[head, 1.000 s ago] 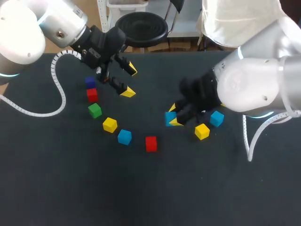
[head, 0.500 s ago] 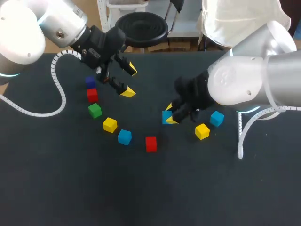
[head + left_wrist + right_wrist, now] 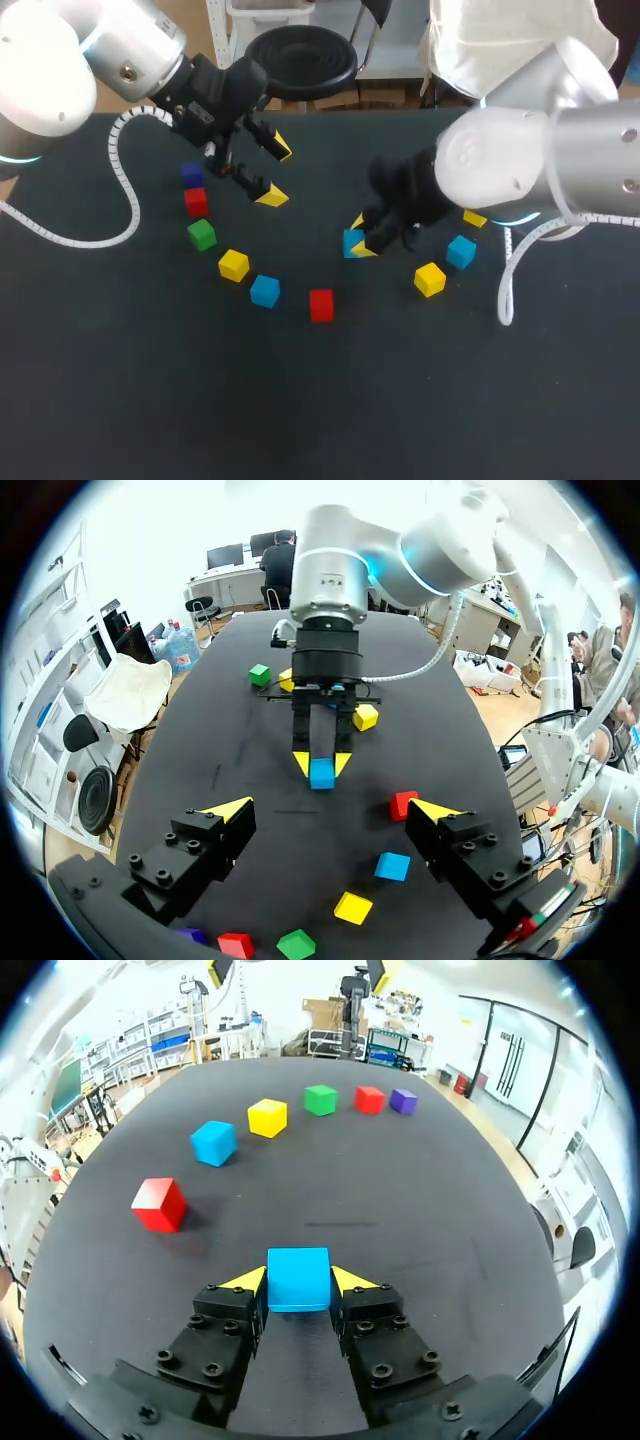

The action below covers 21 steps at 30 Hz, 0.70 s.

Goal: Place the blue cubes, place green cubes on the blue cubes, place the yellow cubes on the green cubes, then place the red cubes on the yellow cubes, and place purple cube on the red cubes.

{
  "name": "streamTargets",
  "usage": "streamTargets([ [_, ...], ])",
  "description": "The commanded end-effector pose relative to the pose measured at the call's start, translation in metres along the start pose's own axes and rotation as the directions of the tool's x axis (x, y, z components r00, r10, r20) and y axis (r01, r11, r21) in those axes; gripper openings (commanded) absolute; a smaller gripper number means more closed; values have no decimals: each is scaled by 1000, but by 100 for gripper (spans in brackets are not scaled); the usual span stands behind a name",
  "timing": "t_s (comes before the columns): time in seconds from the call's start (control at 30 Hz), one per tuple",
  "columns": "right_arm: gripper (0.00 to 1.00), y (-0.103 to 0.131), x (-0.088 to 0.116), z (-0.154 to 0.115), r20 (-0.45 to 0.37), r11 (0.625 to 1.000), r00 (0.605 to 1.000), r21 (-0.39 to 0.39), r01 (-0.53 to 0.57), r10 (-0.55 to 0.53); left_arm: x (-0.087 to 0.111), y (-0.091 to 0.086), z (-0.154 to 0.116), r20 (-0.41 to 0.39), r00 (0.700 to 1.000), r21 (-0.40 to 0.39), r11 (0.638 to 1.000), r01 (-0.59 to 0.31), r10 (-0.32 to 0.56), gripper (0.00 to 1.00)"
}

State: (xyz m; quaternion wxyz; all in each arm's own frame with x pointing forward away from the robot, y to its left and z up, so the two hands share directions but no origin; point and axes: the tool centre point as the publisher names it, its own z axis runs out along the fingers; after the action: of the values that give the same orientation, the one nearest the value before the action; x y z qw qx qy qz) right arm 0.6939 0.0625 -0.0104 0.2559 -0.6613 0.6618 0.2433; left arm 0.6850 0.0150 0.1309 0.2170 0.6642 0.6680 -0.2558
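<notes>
Blue cube (image 3: 298, 1276) pinched in right gripper (image 3: 298, 1282) (both tips touching it); left gripper (image 3: 330, 808) spread wide, holding nothing.

The left arm (image 3: 60, 60) and the right arm (image 3: 540, 170) are thick silver-white tubes with a light blue ring at a joint. A white coiled cable (image 3: 114, 150) runs beside each. The left gripper (image 3: 276, 173) and right gripper (image 3: 361, 237) are black, with round screws; the fingers (image 3: 228, 1325) have yellow wedge tips.
</notes>
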Motion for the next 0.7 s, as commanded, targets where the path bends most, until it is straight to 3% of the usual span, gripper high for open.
streamTargets([
  [0.03,0,-6,1,-1,-3,1000,1000,-3,-1,1,0,0,0,-2,1000,0,1000,1,-1,100],
  [0.7,0,-10,-2,4,-47,1000,999,19,-17,18,0,0,0,-2,1000,0,1000,1,-1,100],
])
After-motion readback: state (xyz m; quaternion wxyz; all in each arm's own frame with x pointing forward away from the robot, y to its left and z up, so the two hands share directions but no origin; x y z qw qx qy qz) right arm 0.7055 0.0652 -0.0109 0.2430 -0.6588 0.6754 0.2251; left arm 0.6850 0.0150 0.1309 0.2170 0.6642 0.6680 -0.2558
